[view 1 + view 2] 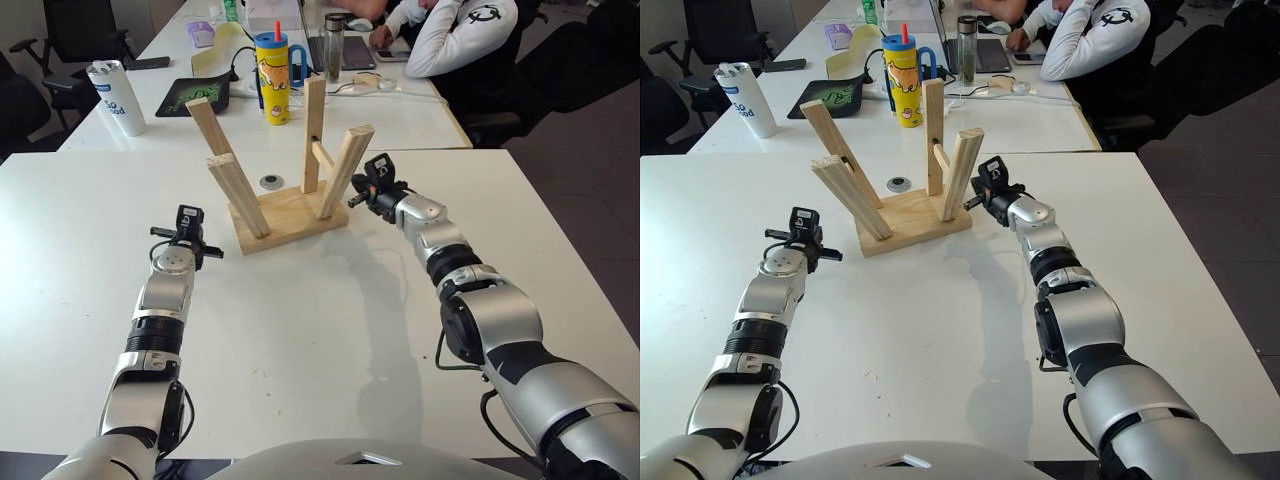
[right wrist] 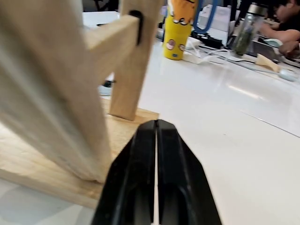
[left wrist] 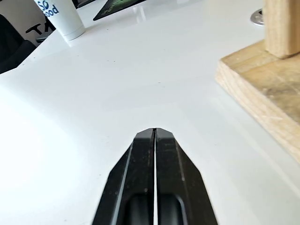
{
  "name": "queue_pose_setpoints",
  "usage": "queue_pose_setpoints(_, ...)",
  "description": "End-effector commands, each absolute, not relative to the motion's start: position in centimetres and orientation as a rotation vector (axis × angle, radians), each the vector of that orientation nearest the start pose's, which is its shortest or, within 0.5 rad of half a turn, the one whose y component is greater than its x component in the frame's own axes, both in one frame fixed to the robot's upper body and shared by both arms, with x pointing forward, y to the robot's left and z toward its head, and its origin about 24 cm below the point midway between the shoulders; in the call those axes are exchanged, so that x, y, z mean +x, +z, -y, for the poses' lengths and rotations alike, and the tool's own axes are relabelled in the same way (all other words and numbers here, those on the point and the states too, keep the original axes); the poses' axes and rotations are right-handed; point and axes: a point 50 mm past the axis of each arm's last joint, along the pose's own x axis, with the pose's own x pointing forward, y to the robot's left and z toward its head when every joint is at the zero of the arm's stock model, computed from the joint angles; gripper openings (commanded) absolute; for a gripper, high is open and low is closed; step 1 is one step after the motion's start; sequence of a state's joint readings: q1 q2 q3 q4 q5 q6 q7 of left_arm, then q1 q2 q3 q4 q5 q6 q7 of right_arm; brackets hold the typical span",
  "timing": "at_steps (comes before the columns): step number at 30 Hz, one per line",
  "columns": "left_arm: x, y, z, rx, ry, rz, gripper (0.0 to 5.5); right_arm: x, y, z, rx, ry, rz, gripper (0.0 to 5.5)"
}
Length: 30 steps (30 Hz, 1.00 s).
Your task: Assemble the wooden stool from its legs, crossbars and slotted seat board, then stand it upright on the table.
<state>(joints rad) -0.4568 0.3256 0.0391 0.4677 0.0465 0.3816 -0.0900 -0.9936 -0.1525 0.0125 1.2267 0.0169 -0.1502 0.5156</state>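
The wooden stool stands upside down on the white table, its seat board [image 1: 290, 222] flat on the surface and its legs pointing up. The near left leg [image 1: 238, 195] and near right leg [image 1: 345, 170] lean outward. A short crossbar [image 1: 322, 153] joins the near right leg to the upright far leg [image 1: 314, 135]. My right gripper [image 1: 353, 202] is shut and empty, its tip just beside the near right leg [image 2: 51, 93], low over the board's right edge. My left gripper [image 1: 213, 251] is shut and empty, low over the table, a short way left of the board's corner [image 3: 262, 93].
A small round metal disc [image 1: 271, 182] lies just behind the board. On the far table stand a white cup [image 1: 118, 97], a yellow bottle [image 1: 273, 78] and a dark mat [image 1: 200, 95]. The white table [image 1: 300, 340] stretches bare toward me.
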Motion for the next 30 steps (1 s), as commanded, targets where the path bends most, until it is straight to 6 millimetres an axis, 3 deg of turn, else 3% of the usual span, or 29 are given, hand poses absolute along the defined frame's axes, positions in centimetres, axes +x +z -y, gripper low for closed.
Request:
queue_pose_setpoints(1,33.2,4.0,-20.5,0.347,-0.080,-0.385,0.01,38.5,8.3,11.6,-0.171,0.742,-0.166,0.00)
queue_pose_setpoints(8,33.0,3.5,-19.1,0.372,-0.169,-0.389,0.01,35.3,6.3,11.9,-0.051,1.160,-0.229,0.00)
queue_pose_setpoints(11,32.8,3.4,-18.9,0.377,-0.197,-0.385,0.01,34.4,6.2,12.2,-0.037,1.226,-0.231,0.00)
queue_pose_setpoints(14,32.5,3.0,-19.5,0.389,-0.176,-0.408,0.01,34.7,5.9,13.2,-0.119,1.124,-0.277,0.00)
queue_pose_setpoints(17,32.5,3.0,-20.2,0.387,-0.142,-0.420,0.01,36.5,5.1,15.9,-0.417,0.764,-0.371,0.00)
queue_pose_setpoints(21,32.5,3.1,-20.3,0.383,-0.130,-0.417,0.01,38.9,7.7,17.7,-0.382,0.391,-0.261,0.00)
queue_pose_setpoints(27,32.6,3.6,-20.1,0.377,-0.123,-0.397,0.01,40.3,12.1,14.6,-0.200,0.414,0.007,0.00)
queue_pose_setpoints(30,32.8,4.2,-20.1,0.377,-0.116,-0.374,0.01,40.2,12.8,13.1,-0.170,0.545,0.057,0.00)
